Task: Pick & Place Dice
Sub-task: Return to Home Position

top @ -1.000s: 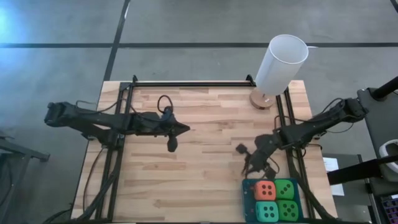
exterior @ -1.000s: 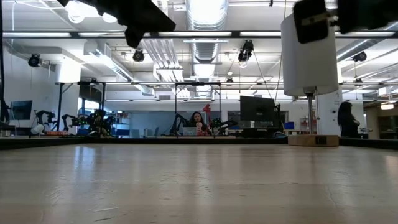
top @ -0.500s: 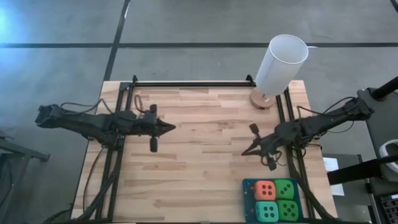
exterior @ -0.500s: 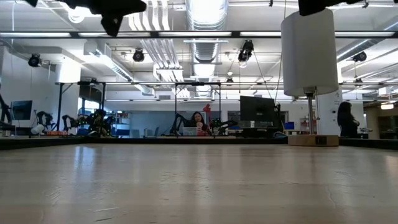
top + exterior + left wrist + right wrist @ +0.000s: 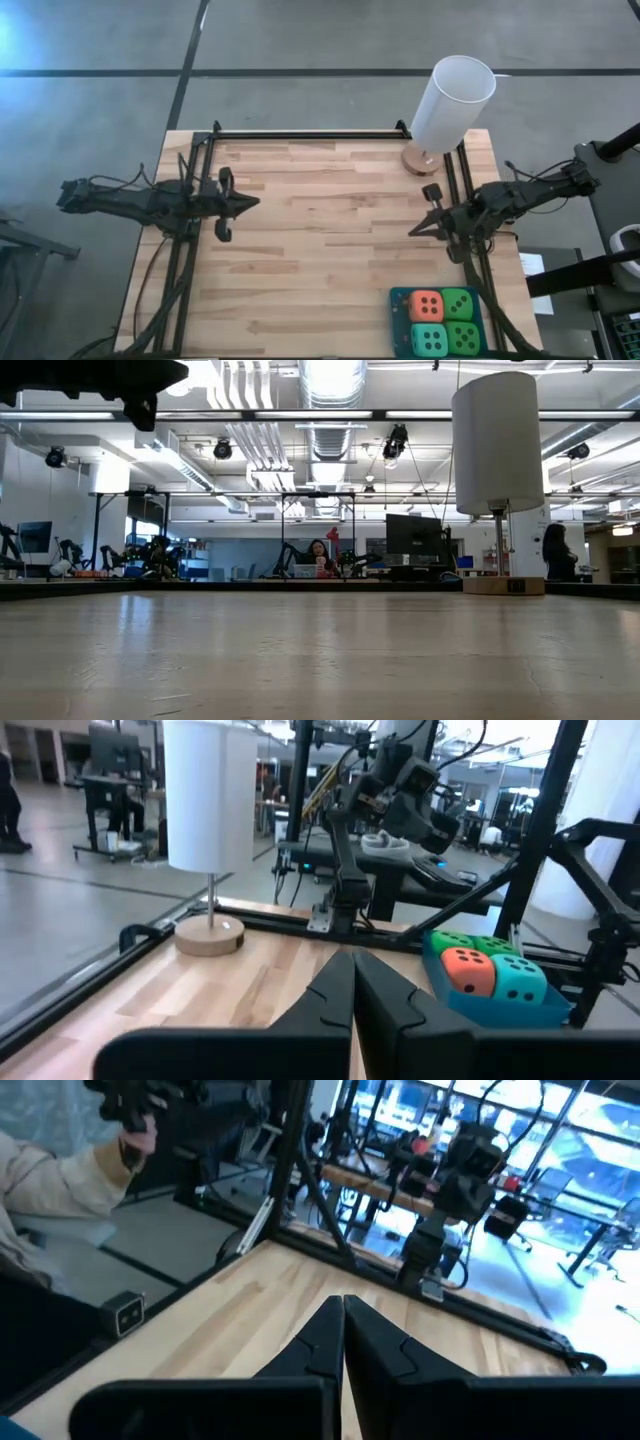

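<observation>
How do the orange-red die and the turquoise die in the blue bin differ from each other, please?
Colour: the orange-red die is red-orange, the turquoise die blue-green. Place: the orange-red die sits in the row of the blue bin nearer the white cylinder, the turquoise die in the row farther from it. Shared: both are dark-pipped cubes of like size, adjacent in the bin, each beside a green die.

— Starting where?
— Counting four: two green dice (image 5: 458, 303) (image 5: 462, 337), one turquoise die (image 5: 430, 339), one orange-red die (image 5: 427, 305).
— Tallying anything else?
— Tallying one blue bin (image 5: 394, 320), one white cylinder (image 5: 452, 100), one wooden table (image 5: 320, 235), two grippers, namely left gripper (image 5: 250, 201) and right gripper (image 5: 415, 230).
</observation>
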Robot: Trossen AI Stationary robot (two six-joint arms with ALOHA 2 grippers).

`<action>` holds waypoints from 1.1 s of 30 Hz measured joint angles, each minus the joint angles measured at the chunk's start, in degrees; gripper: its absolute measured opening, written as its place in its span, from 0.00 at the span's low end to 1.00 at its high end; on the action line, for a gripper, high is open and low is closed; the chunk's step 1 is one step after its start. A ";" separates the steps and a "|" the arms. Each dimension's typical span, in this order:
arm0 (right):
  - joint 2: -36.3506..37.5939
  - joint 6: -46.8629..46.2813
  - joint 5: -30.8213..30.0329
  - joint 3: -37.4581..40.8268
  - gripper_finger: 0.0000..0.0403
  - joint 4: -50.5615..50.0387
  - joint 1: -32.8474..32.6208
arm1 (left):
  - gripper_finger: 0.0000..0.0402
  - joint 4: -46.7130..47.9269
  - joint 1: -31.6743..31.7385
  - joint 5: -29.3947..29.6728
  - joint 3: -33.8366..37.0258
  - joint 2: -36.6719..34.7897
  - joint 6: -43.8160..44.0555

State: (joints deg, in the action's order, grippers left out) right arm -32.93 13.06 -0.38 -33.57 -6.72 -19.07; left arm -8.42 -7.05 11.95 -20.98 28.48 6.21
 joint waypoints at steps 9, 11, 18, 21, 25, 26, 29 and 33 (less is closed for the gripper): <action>8.57 -1.38 -3.32 4.00 0.02 -0.36 0.00 | 0.01 -0.39 0.00 0.00 3.63 -6.99 -1.96; 10.56 -1.47 -3.30 4.84 0.02 -0.37 -0.03 | 0.01 -0.51 0.00 0.00 4.39 -8.46 -2.20; 17.36 -1.53 -3.37 6.87 0.02 -0.39 -0.04 | 0.01 -0.87 -0.02 0.00 6.21 -13.51 -3.47; 20.11 -1.53 -3.37 7.29 0.02 -0.89 -0.04 | 0.01 -0.42 -0.02 0.00 6.44 -15.20 -3.49; 24.26 -1.53 -4.59 7.59 0.02 -3.93 -0.04 | 0.01 0.62 -0.02 0.00 6.44 -16.80 -5.35; 25.31 -1.53 -4.73 7.76 0.02 -4.10 -0.04 | 0.01 0.62 -0.02 0.00 6.44 -17.16 -5.55; 28.44 -2.13 -4.77 8.45 0.02 -4.18 -0.02 | 0.01 0.65 -0.02 0.00 6.44 -18.05 -5.81; 32.49 -3.00 -4.76 9.42 0.02 -6.21 -0.02 | 0.01 0.68 -0.02 -0.01 6.44 -18.89 -5.83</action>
State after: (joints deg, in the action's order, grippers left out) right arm -0.44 10.06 -5.15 -24.14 -12.93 -19.09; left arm -7.74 -7.07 11.94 -14.55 9.60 0.38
